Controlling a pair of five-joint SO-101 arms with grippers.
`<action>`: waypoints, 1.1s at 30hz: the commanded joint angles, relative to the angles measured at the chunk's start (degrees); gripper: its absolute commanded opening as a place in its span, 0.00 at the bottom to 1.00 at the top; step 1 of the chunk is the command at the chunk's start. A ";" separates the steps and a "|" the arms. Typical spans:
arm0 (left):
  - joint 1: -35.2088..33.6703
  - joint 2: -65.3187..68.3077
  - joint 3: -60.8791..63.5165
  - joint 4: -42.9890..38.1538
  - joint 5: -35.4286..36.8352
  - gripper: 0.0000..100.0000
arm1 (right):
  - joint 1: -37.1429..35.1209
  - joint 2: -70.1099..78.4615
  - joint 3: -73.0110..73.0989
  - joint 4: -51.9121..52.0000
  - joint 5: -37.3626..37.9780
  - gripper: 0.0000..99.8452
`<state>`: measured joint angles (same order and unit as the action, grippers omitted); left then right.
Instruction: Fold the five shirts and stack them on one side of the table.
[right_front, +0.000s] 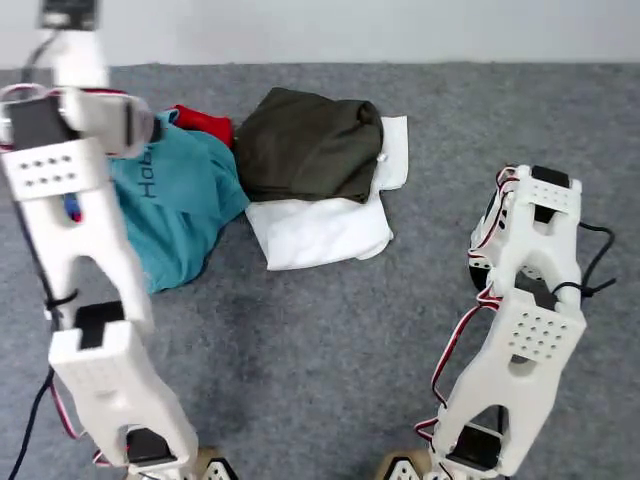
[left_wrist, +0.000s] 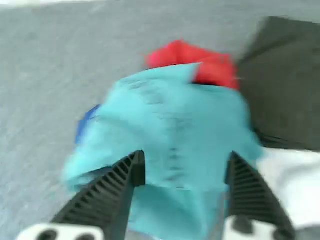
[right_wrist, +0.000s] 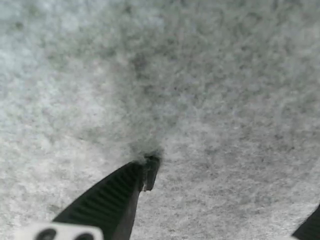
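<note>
Fingers (left_wrist: 112, 187) of the left gripper (left_wrist: 185, 167) stand spread apart, gripping nothing, well above the crumpled teal shirt (right_front: 175, 205) that lies toward the far left corner of the tabletop (right_front: 330, 380). A red shirt (right_front: 205, 122) pokes out from its far side and a bit of blue cloth (left_wrist: 85, 122) from under it. Beside them, near the middle of the far edge, an olive shirt (right_front: 305, 140) rests folded on a white shirt (right_front: 320, 230). The right gripper (right_wrist: 230, 195) rests open on bare felt near the right edge. The step in hand looks like taking the teal shirt to spread it; it would go best pinching a single layer at a hem or shoulder, well away from the red one, so only one garment lifts, then dragging it to open tabletop for the right arm to help. Dark lettering (right_front: 150, 180) runs across the teal shirt's chest; no tags or labels are legible.
</note>
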<state>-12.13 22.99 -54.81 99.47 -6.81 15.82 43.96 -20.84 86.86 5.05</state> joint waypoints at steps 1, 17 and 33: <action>7.38 -7.12 6.37 1.05 -0.97 0.31 | -2.15 4.18 -0.35 -0.48 0.62 0.50; 18.81 18.90 15.16 -21.45 14.15 0.31 | -2.15 4.18 -0.35 -0.48 0.62 0.50; 21.63 45.36 -12.79 -12.75 18.11 0.31 | -2.15 4.18 -0.35 -0.48 0.62 0.50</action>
<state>8.35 66.68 -62.99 84.53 10.68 15.82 43.96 -20.84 86.86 5.05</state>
